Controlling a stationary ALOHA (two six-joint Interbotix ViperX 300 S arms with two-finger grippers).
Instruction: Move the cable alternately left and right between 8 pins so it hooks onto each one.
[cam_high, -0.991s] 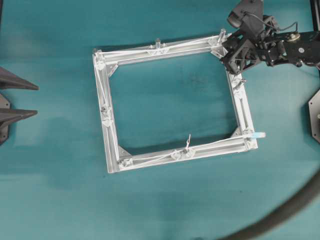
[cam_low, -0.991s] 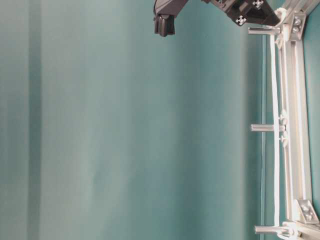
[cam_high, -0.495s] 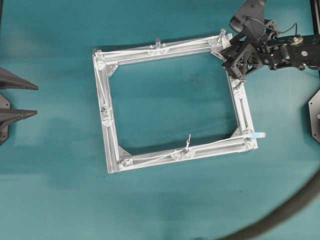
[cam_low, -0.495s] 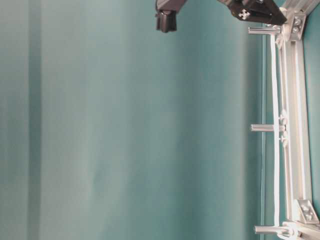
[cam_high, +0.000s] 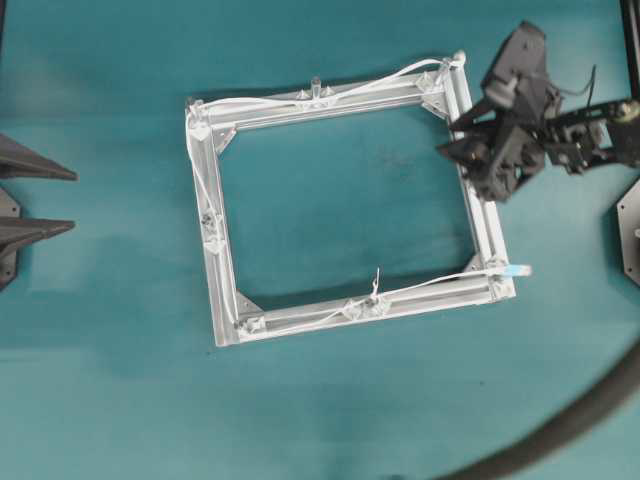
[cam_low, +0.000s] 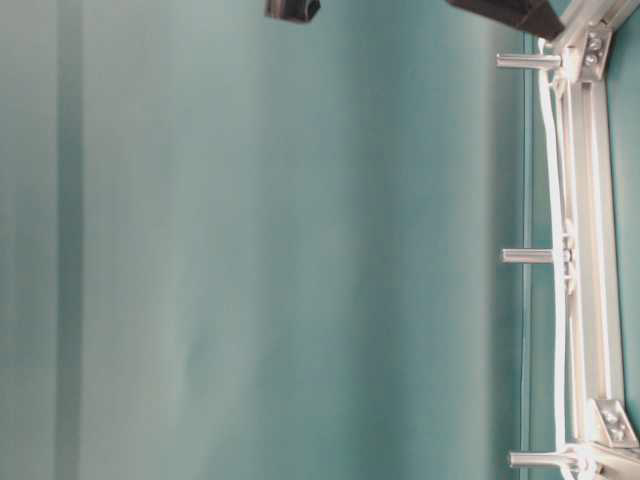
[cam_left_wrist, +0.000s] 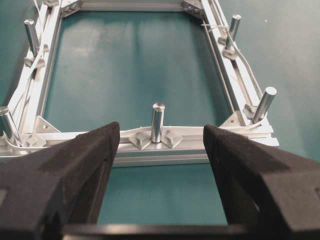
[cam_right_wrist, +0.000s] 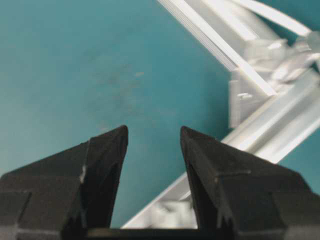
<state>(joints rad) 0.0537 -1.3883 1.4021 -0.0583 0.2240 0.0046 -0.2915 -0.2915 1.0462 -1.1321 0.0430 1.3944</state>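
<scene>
The cable (cam_high: 300, 100), a thin white cord, lies along the square aluminium frame (cam_high: 480, 215) on the teal counter (cam_high: 330, 400). From its pale blue tag (cam_high: 517, 270) at the frame's lower right corner it runs along the near bar, past a small knot (cam_high: 376, 285) with a loose end sticking up, round the lower left corner, up the left bar and across the far bar, where it bows loosely up to the top right corner. The pins (cam_high: 315, 84) are tiny from overhead; I cannot count all eight there, and whether the cord is really hooked on each one is hard to tell. The left wrist view shows them better: silvery upright pegs (cam_left_wrist: 157, 121) on little brackets, the cord passing close beside several.

The table-level view is turned on its side; it shows one bar with three pegs (cam_low: 527, 256) and the cord (cam_low: 556, 330) alongside, with only dark scraps of the right arm cut off at the top edge.

The right claw (cam_high: 468, 160) hovers over the upper part of the right bar, its two black fingers (cam_right_wrist: 107, 150) spread apart with nothing between them but counter and frame below.

The left claw (cam_high: 72, 200) sits well apart at the left edge, mostly out of the overhead view, only two dark finger points showing. Its fingers (cam_left_wrist: 85, 160) stand wide apart, empty, framing a peg on the nearest bar.
</scene>
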